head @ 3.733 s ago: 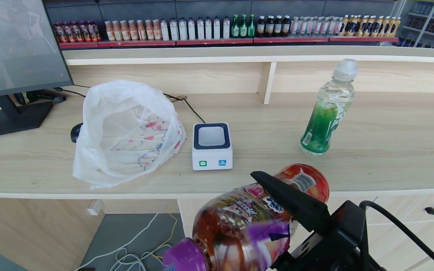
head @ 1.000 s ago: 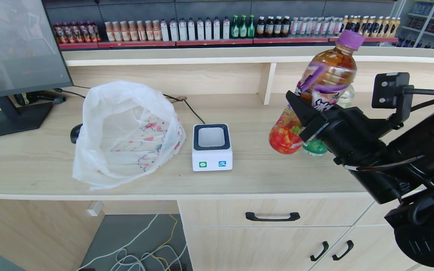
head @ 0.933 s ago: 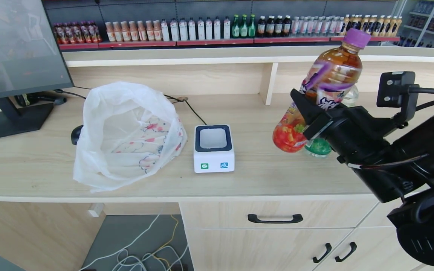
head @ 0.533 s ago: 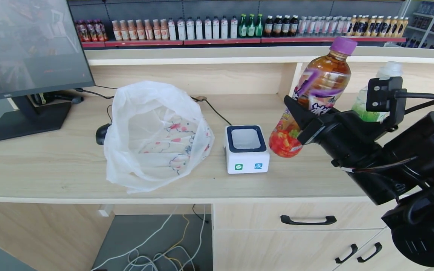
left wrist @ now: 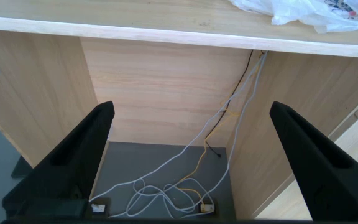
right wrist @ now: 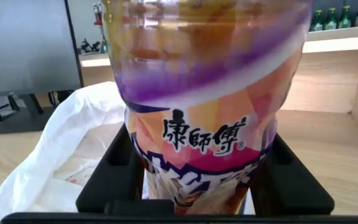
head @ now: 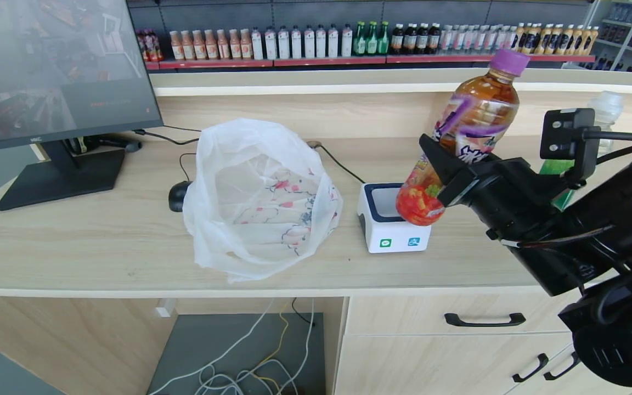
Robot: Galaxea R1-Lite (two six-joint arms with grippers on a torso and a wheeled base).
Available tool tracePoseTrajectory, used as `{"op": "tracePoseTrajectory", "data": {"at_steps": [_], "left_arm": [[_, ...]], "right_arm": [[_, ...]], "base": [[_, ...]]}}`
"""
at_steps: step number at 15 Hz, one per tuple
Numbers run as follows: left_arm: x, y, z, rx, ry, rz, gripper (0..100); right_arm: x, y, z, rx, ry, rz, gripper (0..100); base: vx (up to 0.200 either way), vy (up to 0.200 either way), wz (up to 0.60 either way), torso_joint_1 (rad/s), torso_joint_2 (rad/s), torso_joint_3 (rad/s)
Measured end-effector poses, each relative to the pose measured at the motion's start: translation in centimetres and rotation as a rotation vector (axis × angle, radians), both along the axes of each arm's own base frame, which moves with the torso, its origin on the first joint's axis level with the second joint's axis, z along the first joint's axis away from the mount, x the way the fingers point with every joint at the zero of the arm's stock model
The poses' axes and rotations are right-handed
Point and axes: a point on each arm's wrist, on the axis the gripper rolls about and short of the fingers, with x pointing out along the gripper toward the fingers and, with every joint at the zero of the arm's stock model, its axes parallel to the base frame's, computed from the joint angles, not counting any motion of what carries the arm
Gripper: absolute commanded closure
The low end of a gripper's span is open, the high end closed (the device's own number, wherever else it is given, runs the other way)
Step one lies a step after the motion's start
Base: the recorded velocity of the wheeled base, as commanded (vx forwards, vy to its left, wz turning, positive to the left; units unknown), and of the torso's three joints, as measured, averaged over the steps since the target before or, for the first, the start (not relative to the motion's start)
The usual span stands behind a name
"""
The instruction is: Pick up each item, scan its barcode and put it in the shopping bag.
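Clamping the purple-capped bottle (head: 478,118) at mid-body, the right jaws hold it over the scanner (head: 387,233).

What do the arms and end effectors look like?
All matte black. The right arm is chunky, with rounded joint housings; a boxy module on a bracket near the wrist feeds a looping black cable. Both the right end effector and left end effector have flat, tapered wedge fingers. No markings visible.

Monitor (head: 58,66) on wooden counter (head: 102,247), black mouse (head: 176,196) near it, drinks shelf (head: 316,61) behind, cables (head: 239,367) on floor underneath
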Motion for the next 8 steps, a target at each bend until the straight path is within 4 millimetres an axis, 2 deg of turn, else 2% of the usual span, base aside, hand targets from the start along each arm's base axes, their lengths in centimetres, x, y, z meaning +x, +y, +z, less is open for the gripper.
{"op": "tracePoseTrajectory", "data": {"at_steps": [3, 8], "left_arm": [[0.0, 0.0, 0.01, 0.0, -0.001, 0.0, 0], [0.0, 0.0, 0.0, 0.0, 0.0, 0.0, 0]], "right_arm": [[0.25, 0.14, 0.85, 0.021, -0.031, 0.006, 100], [0.59, 0.41, 0.86, 0.101, 0.006, 0.052, 100]], "base": [[0.0, 0.0, 0.0, 0.0, 0.0, 0.0], [0.0, 0.0, 0.0, 0.0, 0.0, 0.0]]}}
